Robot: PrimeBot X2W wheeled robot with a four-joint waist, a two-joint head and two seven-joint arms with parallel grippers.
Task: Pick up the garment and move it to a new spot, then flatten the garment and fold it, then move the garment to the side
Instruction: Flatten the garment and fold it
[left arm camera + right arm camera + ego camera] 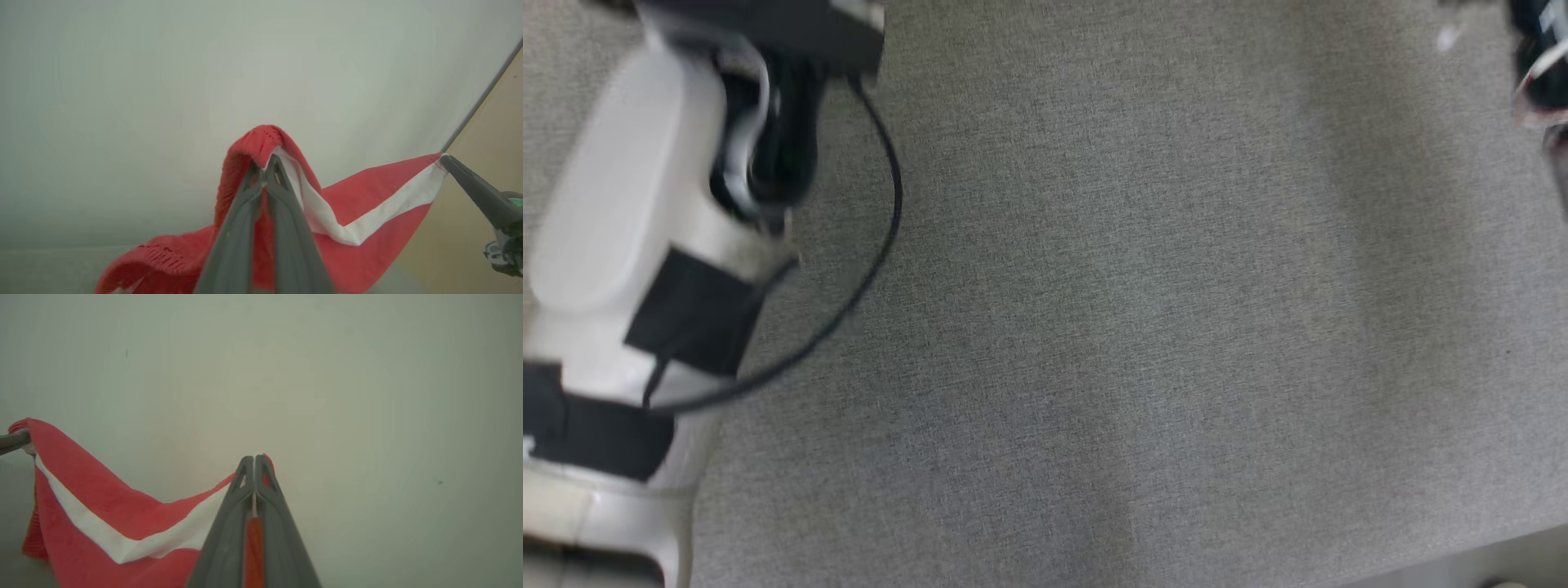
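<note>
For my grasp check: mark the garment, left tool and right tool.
garment point(367, 196), left wrist view, red panel above white stripe.
left tool point(264, 163), left wrist view, between its fingertips.
right tool point(254, 458), right wrist view, between its fingertips.

Straight ahead of the left gripper point(265, 163) stands a plain pale wall point(163, 81), grey-green, smooth and evenly lit. To that gripper's right a thin dark seam point(482, 96) runs on a slant, and past it lies a flat tan panel point(494, 147). Beyond the right gripper point(254, 459) the same pale surface spreads out, bare but for a small dark speck point(440, 482) off to its right. Below, a grey woven cloth surface point(1176, 327) shows soft, blurred shadows, with a lighter strip point(1503, 559) along its near right edge.
</note>
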